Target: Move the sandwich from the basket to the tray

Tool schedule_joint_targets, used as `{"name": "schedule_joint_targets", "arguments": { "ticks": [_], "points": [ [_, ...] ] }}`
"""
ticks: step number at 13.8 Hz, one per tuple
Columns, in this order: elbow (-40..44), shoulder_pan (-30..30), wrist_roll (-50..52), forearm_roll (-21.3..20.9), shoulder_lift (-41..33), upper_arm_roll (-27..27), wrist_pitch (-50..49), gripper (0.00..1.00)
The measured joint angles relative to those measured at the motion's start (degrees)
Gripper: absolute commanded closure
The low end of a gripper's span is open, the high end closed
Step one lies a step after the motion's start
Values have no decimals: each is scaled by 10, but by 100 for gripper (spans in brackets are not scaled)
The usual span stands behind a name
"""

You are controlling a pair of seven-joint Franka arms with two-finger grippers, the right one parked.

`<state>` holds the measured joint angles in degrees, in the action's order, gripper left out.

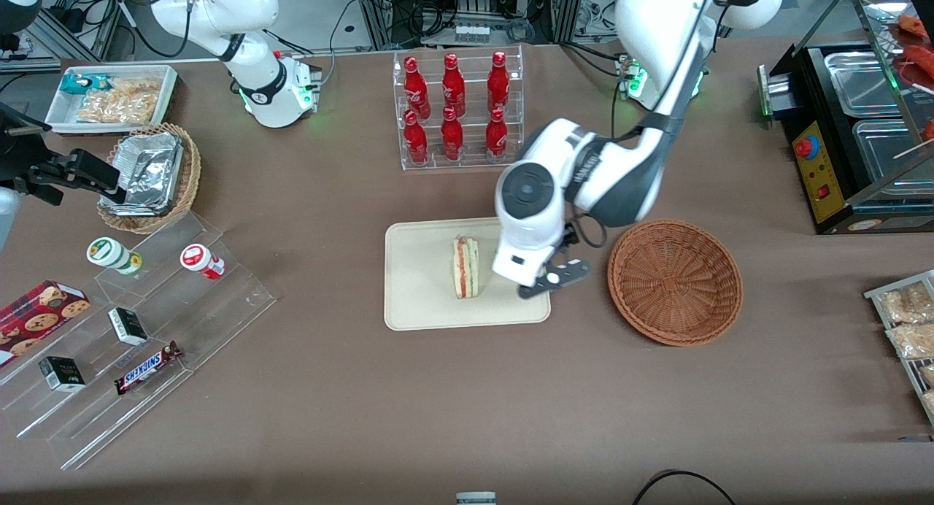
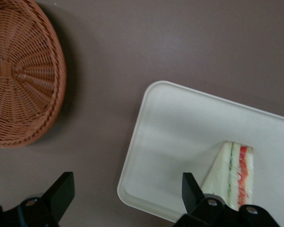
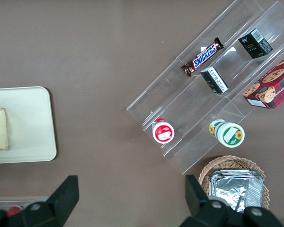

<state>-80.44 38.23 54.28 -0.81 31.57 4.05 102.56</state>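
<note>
One sandwich (image 1: 466,266) is standing on its edge near the centre of the front view, resting on the tray (image 1: 423,301), cut side with its red and green layers showing; by this lie the placing looks done. One basket (image 1: 675,281), woven, reddish-brown, is sitting empty on the table (image 1: 467,403) just beside the tray, toward the working arm's end. One gripper (image 1: 552,277) is hanging above the tray's edge between sandwich and basket, jaws spread wide and holding nothing; one fingertip (image 2: 191,190) is showing close to the sandwich (image 2: 232,172), suggesting a release.
</note>
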Motion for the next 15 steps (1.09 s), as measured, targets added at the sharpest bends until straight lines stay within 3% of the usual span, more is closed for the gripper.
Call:
{"name": "schedule_joint_targets", "arguments": {
  "ticks": [12,15],
  "points": [
    [-146,-163,-185,9,-157,1,-5,0],
    [-169,-224,-264,12,-214,-24,-61,0]
  ]
}}
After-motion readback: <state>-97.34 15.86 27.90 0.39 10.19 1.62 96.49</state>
